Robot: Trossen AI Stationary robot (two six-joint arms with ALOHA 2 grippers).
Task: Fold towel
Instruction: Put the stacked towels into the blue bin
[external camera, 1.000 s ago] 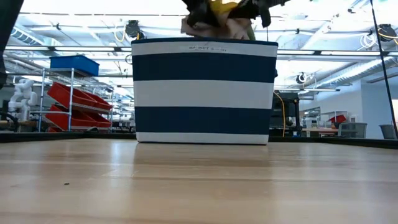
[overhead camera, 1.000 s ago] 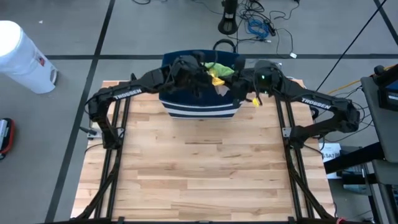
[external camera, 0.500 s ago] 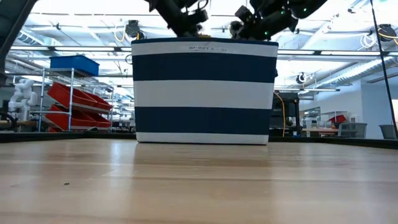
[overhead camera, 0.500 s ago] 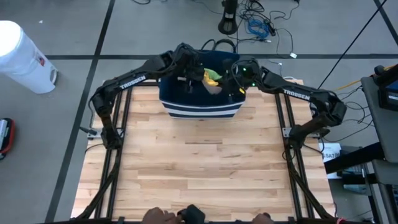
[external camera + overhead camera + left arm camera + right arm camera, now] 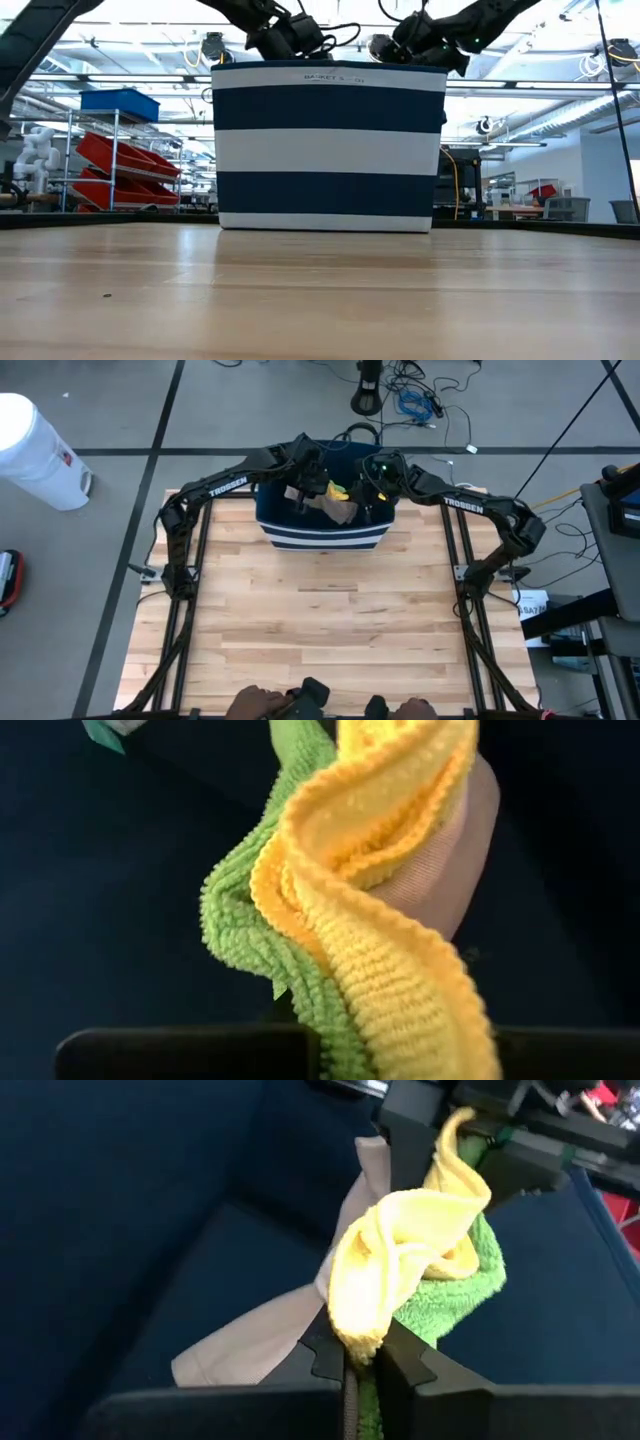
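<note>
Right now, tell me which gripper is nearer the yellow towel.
Neither: both hold it. The right gripper is shut on the yellow towel inside the striped basket; the left gripper pinches the same bundle from the other side.

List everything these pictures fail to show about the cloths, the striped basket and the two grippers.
- Navy-and-white striped fabric basket: in the low view its wall hides all of its contents.
- Left gripper: its fingertips are covered by the bunched yellow terry cloth and green terry cloth in the left wrist view.
- Beige cloth: part of it is hidden behind the yellow one in the right wrist view.
- Right gripper: whether it also pinches beige cannot be told.
</note>
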